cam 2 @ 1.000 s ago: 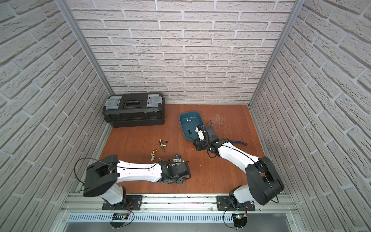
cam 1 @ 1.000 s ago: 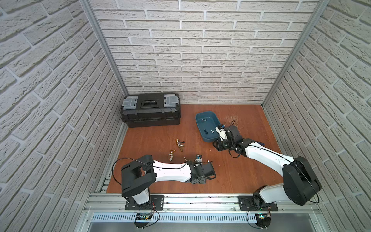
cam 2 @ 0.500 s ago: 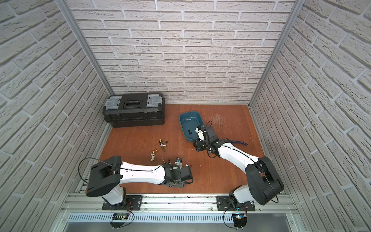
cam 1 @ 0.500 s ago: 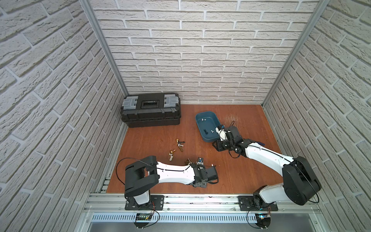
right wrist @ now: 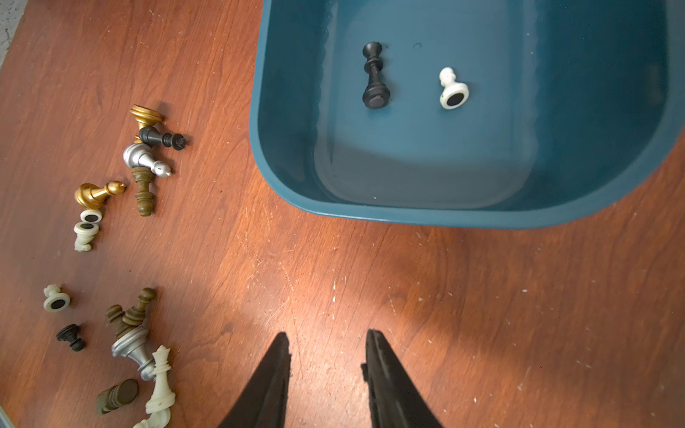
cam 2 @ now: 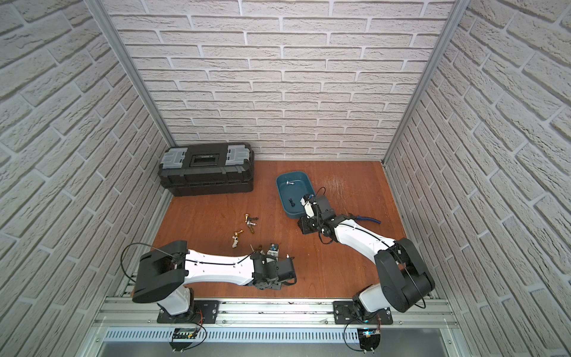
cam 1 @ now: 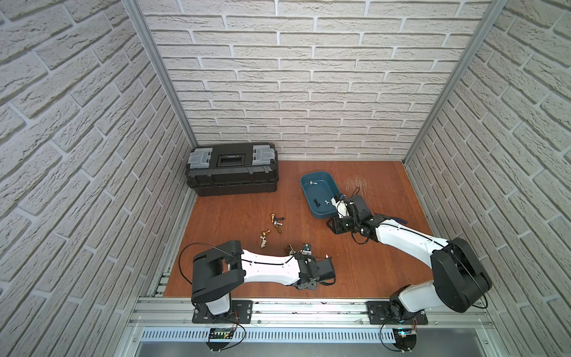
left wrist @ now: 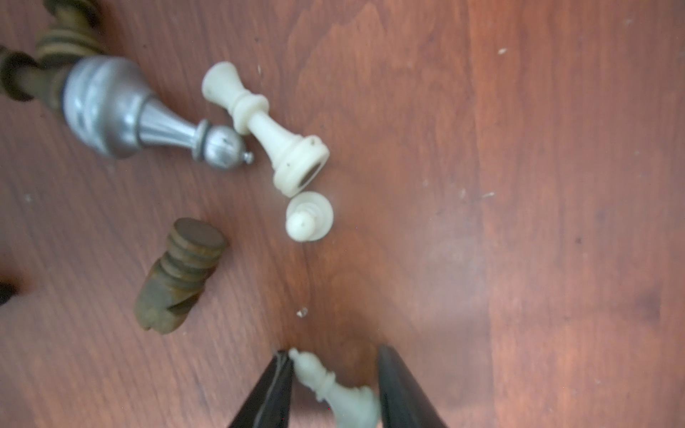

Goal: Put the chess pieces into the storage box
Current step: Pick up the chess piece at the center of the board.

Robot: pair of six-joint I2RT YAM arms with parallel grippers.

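Pickup step: left gripper (left wrist: pixel 331 357) closing on fallen white piece (left wrist: pixel 326 385) near front edge of table (cam 1: pixel 370 272); right gripper (right wrist: pixel 327 335) hanging apart, empty, beside storage box (right wrist: pixel 268 174). Next move calling for clean lift, carry to box.

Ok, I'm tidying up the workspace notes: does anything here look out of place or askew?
Blue-handled pliers poke out from behind the right arm, a stray among chess things. The teal box sits skewed to the table edges. Most chess pieces lie toppled in loose clusters; nothing looks broken.
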